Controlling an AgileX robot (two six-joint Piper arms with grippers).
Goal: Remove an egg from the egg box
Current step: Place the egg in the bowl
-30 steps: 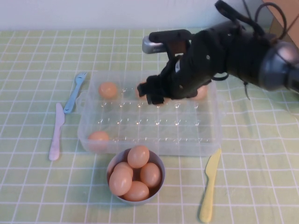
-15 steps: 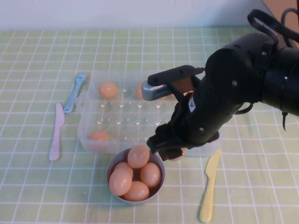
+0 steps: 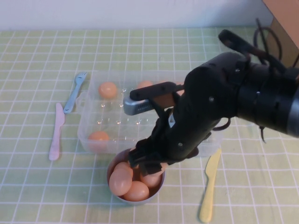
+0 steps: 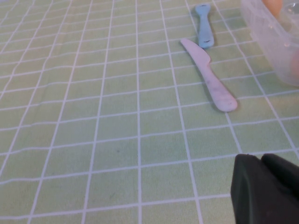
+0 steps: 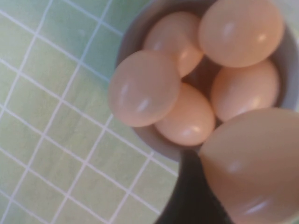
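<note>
— Where's the right gripper [image 3: 148, 164] now?

— Over the small grey bowl [image 3: 157, 187], at the near side of the egg box [image 3: 93, 123]. The big black arm hides most of the bowl's far half from above.

— Is it holding anything?

— Yes, its wrist camera shows the egg [image 5: 254, 163] very close up, with a dark finger [image 5: 194, 196] pressed against it, so the fingers are clamped on that egg. It hangs right above the bowl [image 5: 140, 135], where five more eggs are heaped.

— Touching the ones below?

— I can't tell from either angle.

— And the box itself?

— A clear plastic tray on the green checked cloth [image 3: 37, 186]. I can see one egg [image 3: 108, 89] in its far left corner, one [image 3: 98, 137] at the near left, and a bit of another [image 3: 145, 85] along the far row beside the arm. The rest of the right side is covered by the arm.

— What about the left gripper [image 4: 266, 189]?

— Low over the cloth, well off to the left of the box. Only a dark bit of it shows in its own camera, but its fingers are together.

— Anything else lying around?

— A blue fork [image 3: 75, 91] and a pale pink knife [image 3: 56, 132] left of the box, a yellow knife [image 3: 210, 185] to the right of the bowl.
</note>
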